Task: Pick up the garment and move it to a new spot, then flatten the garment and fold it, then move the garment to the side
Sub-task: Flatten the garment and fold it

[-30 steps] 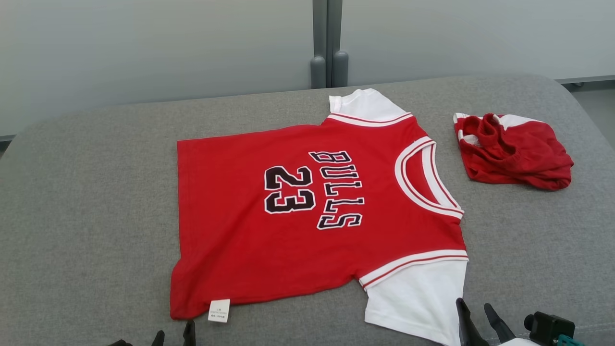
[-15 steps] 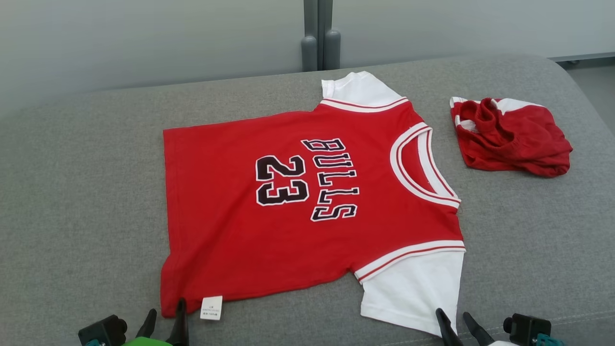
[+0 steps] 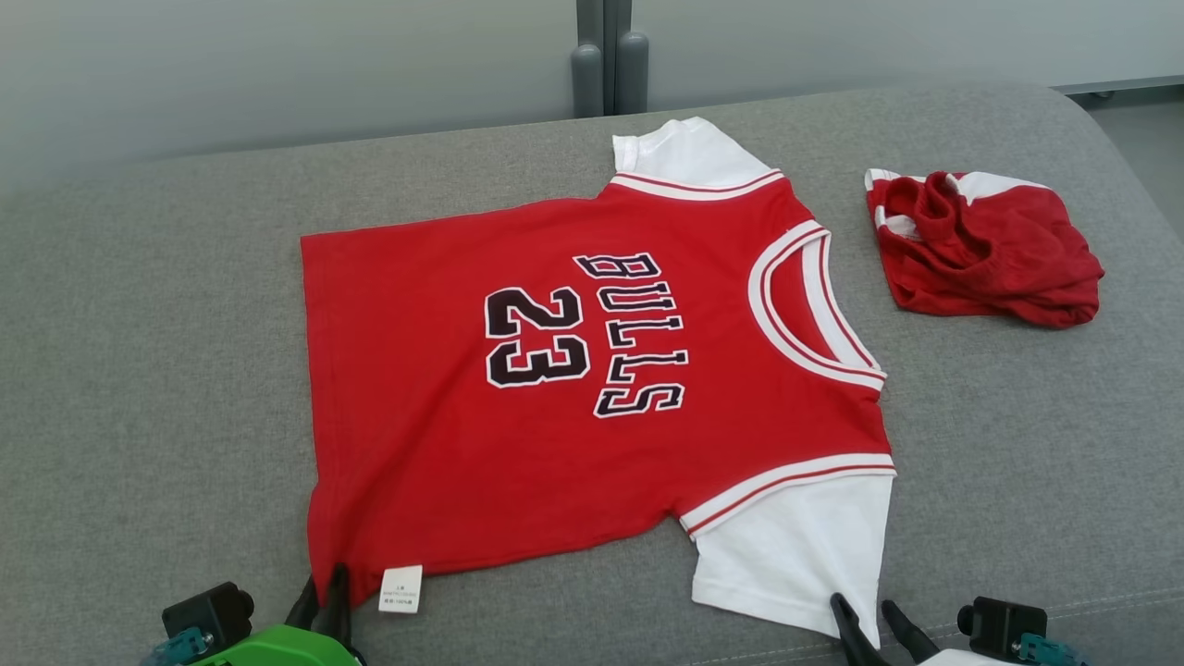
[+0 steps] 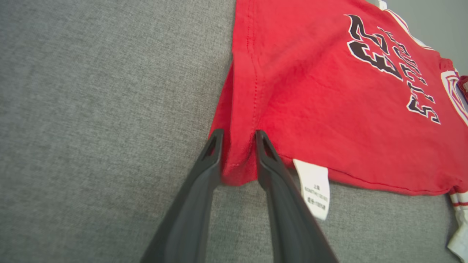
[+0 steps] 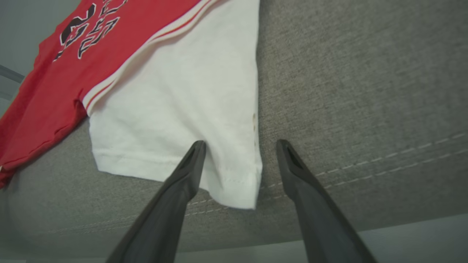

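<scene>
The garment (image 3: 555, 416) is a red jersey with white sleeves, lying flat with its print up on the grey cushion (image 3: 157, 370). My left gripper (image 3: 324, 578) sits at its near left hem corner. In the left wrist view that gripper (image 4: 239, 133) has its fingers drawn in on the bunched red corner of the garment (image 4: 329, 91), beside the white label (image 4: 315, 188). My right gripper (image 3: 862, 603) stands open at the near sleeve. In the right wrist view its fingers (image 5: 241, 143) straddle the corner of the white sleeve (image 5: 164, 109).
A second red and white piece of clothing (image 3: 985, 250) lies crumpled at the far right. Two grey posts (image 3: 606, 74) stand against the wall behind the cushion. The cushion's seamed front edge (image 5: 329, 204) runs just under my right gripper.
The camera has tilted down. My left gripper came forward onto the hem corner and closed its fingers on the cloth, which now puckers. The right gripper stays open at the sleeve corner.
</scene>
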Robot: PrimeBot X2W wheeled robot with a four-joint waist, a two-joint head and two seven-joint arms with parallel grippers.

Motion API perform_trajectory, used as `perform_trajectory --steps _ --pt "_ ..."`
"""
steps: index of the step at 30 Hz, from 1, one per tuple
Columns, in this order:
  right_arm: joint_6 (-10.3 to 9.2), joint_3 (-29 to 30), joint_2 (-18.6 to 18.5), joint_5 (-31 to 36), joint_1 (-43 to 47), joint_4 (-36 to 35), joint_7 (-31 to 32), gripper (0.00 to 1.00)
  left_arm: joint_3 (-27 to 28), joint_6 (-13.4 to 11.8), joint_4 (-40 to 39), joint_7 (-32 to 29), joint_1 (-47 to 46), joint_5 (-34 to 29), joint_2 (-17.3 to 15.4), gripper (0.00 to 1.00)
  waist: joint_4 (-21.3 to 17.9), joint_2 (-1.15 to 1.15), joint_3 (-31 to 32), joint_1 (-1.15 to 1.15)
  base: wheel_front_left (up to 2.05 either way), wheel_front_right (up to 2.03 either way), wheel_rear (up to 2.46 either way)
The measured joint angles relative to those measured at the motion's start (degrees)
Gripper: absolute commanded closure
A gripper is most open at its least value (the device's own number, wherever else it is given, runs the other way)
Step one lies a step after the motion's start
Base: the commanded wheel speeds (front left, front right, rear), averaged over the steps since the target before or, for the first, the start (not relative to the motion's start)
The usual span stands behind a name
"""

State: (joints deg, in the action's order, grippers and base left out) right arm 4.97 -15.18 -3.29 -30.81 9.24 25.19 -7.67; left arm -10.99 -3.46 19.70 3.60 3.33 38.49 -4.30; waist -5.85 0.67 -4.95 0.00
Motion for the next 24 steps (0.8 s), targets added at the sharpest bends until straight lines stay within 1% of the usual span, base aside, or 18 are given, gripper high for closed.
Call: perform_trajectory --steps 3,4,5,6,7,8,10,12,17,21,24 --pt "0.04 -0.4 -0.1 0.0 -0.4 0.4 0.2 0.00 0.0 0.2 0.3 0.1 -0.2 0.0 0.0 0.93 0.1 0.00 0.0 0.00 0.00 0.00 0.00" --pt "0.05 -0.6 -0.2 0.0 -0.5 0.6 0.2 0.05 0.0 0.4 0.4 0.1 -0.3 0.0 0.0 0.98 0.1 0.00 0.0 0.00 0.00 0.00 0.00" --pt "0.05 -0.7 -0.2 0.0 -0.5 0.7 0.2 0.43 -0.1 0.5 0.5 0.1 -0.5 0.0 0.0 1.00 0.2 0.00 0.0 0.00 0.00 0.00 0.00" --pt "0.07 -0.9 -0.3 0.0 -0.6 0.8 0.2 0.55 -0.1 0.5 0.6 0.3 -0.7 0.0 0.0 1.00 0.2 0.00 0.0 0.00 0.00 0.00 0.00" --pt "0.07 -1.0 -0.3 0.0 -0.6 0.9 0.2 0.73 -0.1 0.6 0.8 0.3 -0.9 0.0 0.0 1.00 0.2 0.00 0.0 0.00 0.00 0.00 0.00" --pt "0.07 -1.2 -0.4 0.0 -0.7 1.1 0.2 1.00 0.0 0.9 1.0 0.3 -1.0 0.0 0.0 1.00 0.2 0.00 0.0 0.00 0.00 0.00 0.00" --pt "0.07 -1.4 -0.5 0.0 -0.8 1.4 0.3 1.00 0.0 0.9 1.5 0.7 -1.1 0.0 0.0 1.00 0.2 0.00 0.1 0.00 0.00 0.00 0.00" --pt "0.65 -1.9 -0.4 0.0 -1.0 1.4 0.4 1.00 0.0 1.0 1.8 1.0 -1.1 0.0 0.0 1.00 0.2 0.00 0.2 0.00 0.00 0.00 0.00" --pt "1.07 -2.1 0.0 0.0 -2.8 0.7 0.1 1.00 0.1 1.5 2.1 1.9 -1.6 0.0 0.0 1.00 0.1 0.00 0.4 0.00 0.00 0.00 0.00" --pt "1.08 -1.2 -1.0 0.1 -4.3 -1.1 -1.2 1.00 0.2 1.6 2.1 2.6 -2.2 0.0 0.0 1.00 -0.1 0.00 0.7 0.00 0.00 0.00 0.00" --pt "1.08 -0.1 -2.4 0.1 -5.2 -2.6 -2.0 1.00 0.2 2.0 2.0 3.3 -2.4 -0.2 0.0 1.00 -0.2 0.00 0.9 0.00 0.00 0.00 0.00"
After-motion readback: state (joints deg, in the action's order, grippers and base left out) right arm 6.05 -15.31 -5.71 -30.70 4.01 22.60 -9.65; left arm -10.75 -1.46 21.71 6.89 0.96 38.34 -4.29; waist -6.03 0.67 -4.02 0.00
